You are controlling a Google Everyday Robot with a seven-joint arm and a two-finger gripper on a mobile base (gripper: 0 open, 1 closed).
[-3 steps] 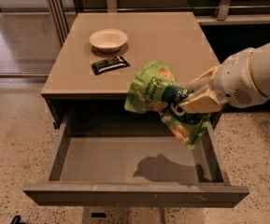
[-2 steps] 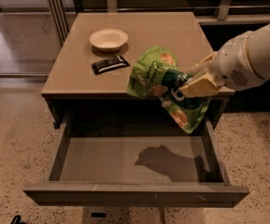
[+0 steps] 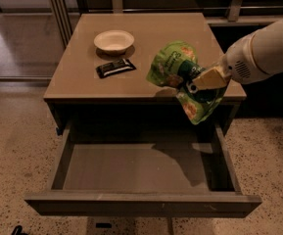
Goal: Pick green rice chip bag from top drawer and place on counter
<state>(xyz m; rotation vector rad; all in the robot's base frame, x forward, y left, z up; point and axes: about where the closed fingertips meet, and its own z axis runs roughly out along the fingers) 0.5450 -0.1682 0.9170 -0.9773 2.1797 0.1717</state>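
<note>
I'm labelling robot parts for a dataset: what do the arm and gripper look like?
The arm is a thick, rounded white shell with a small dotted vent patch near the wrist. The gripper, on the green rice chip bag at the front edge of the counter, has cream-tan wedge-shaped fingers. No cables show.

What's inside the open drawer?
Only the drawer's flat grey bottom and a shadow show. Its back strip is dark under the counter. The chip bag, held by the gripper above the right side, covers that back corner.
</note>
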